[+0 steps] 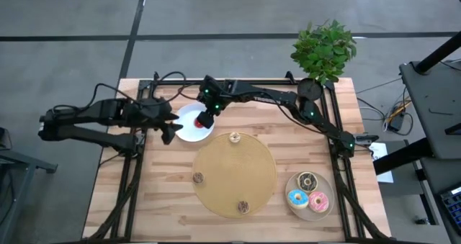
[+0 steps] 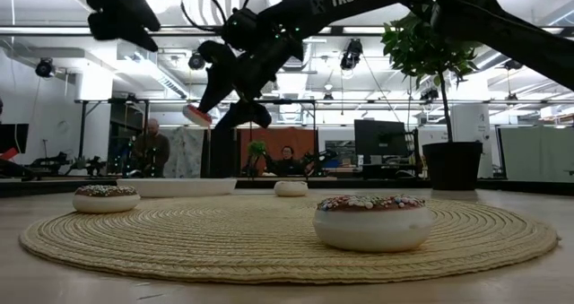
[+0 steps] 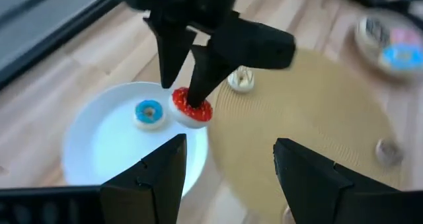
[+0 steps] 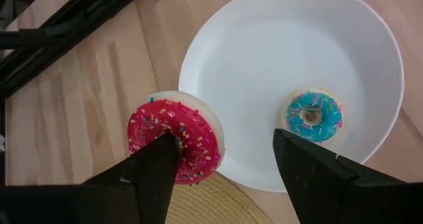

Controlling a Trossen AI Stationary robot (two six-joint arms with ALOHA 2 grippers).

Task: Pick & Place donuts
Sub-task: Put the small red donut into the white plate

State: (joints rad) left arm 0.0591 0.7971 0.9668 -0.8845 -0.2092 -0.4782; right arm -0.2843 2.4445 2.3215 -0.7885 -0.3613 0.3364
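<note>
1. The left gripper [image 1: 167, 129] is moving at the left side of the worktop [image 1: 166, 208], just beside the white plate [image 1: 189, 132]. Its fingers stand wide apart and nothing is between them. I think it is coming in toward the other arm.

2. The white plate lies between the two grippers, touching the edge of the round woven mat [image 1: 234, 173]. One small blue donut [image 4: 314, 115] already lies flat in it, which suggests this plate is the place for delivery.

3. The right gripper [image 1: 207, 119] hangs above the plate's mat-side rim. It carries the red donut [image 4: 176, 140] with sprinkles: one finger passes through the hole of the ring and the ring hangs tilted on it, clear of the plate. The other finger stands well away, so the gripper is open wide and holds the donut by hooking, not by squeezing.

4. On the mat three small donuts remain, well apart from each other: one at the far edge [image 1: 235, 137], one at the left [image 1: 198, 177], one near the front [image 1: 243, 206]. They probably wait for their turn.

5. At the right, a beige plate [image 1: 310, 208] holds three larger donuts: brown [image 1: 307, 181], blue [image 1: 297, 198] and pink [image 1: 318, 199], close together.
</note>
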